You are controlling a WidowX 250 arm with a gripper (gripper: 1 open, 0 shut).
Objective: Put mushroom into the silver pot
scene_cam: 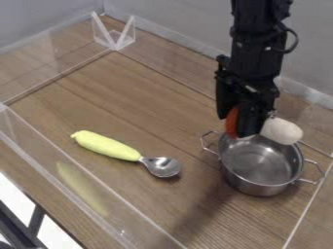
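On the wooden desk (92, 92) the silver pot (264, 162) stands near the right edge, and the claw (247, 122) hangs pointing down right over the pot's far rim. The mushroom (267, 128) sits at the claw's tips, orange cap between the fingers, cream stem jutting right, its long axis lying roughly level above the pot's mouth. The claw is still clenched on it. A drop from here should land inside.
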